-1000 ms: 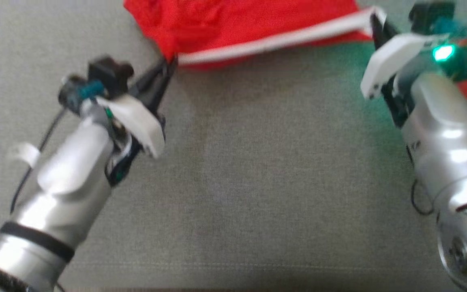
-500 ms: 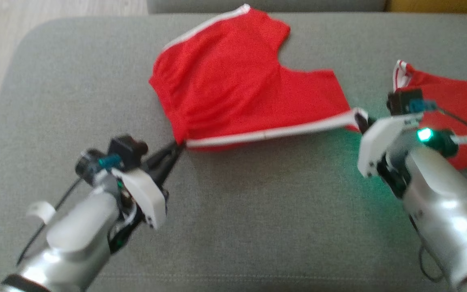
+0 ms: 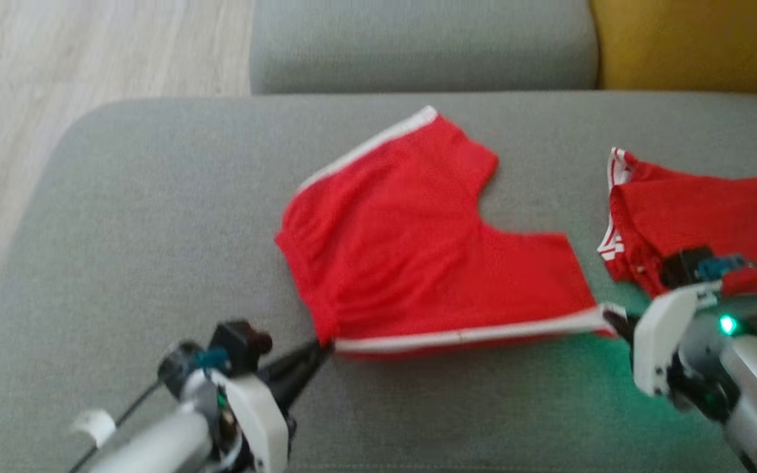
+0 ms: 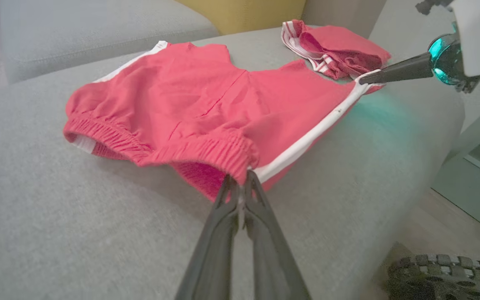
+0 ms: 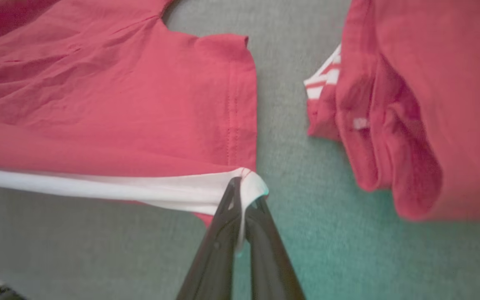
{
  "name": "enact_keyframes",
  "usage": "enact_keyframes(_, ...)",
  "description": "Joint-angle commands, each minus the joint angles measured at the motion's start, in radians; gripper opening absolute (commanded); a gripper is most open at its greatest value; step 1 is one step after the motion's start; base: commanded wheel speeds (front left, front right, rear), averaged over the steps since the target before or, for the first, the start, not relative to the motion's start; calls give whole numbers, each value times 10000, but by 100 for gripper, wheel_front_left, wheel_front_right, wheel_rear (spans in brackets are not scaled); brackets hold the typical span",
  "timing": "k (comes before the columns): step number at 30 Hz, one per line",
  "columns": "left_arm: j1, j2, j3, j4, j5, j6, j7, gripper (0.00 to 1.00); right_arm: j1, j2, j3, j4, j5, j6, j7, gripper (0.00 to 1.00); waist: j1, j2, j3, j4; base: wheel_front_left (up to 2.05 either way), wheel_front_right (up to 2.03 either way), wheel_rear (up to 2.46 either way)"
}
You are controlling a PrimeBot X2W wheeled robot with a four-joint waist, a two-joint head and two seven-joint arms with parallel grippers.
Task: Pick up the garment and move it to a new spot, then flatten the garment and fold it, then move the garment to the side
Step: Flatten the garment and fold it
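The garment point(image 3: 418, 263) is a pair of red shorts with white side stripes, spread on the grey sofa cushion point(image 3: 155, 217). My left gripper point(image 3: 322, 346) is shut on the waistband corner at the near side seam; in the left wrist view the left gripper point(image 4: 242, 183) pinches the gathered elastic of the shorts point(image 4: 206, 104). My right gripper point(image 3: 610, 316) is shut on the leg hem corner at the same white stripe; in the right wrist view the right gripper point(image 5: 244, 193) clamps the white trim of the shorts point(image 5: 98, 104). The near edge is stretched between both grippers.
A second red garment point(image 3: 694, 217) with white stripes lies bunched on the cushion at the right, close behind my right wrist. A grey backrest point(image 3: 418, 46) and a yellow cushion point(image 3: 694, 43) are at the back. Wooden floor point(image 3: 89, 52) lies beyond the cushion's left edge.
The camera has tilted up, so the whole shorts, the sofa back and the floor have come into view. Both grippers keep their hold on the near edge of the shorts.
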Motion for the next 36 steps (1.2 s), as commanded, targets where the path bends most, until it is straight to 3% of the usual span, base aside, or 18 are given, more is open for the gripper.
enact_keyframes(1,-215,421,341,-426,-122,120,67,0,108,-446,87,-480,192,-9,164,0,1,-1,-246,-38,0,0,0)
enact_keyframes(11,745,1192,56,-3041,-314,831,959,0,1607,-1839,-593,-2879,950,-9,1635,0,1,-1,-431,59,0,0,0)
enact_keyframes(19,313,1349,907,-3683,-707,1360,796,0,1058,-1808,-1899,-3891,-70,-9,1915,0,1,-1,69,564,0,0,0)
enact_keyframes(28,-821,1148,1585,-3681,-857,1229,576,0,-1116,-1350,-2905,-4030,-1133,-9,2726,0,1,-1,1550,1479,0,0,0)
enact_keyframes(36,-1680,518,1719,-2803,-915,903,405,0,-2963,-1216,-2886,-3428,-1869,-9,3346,0,1,-1,2491,2246,0,0,0)
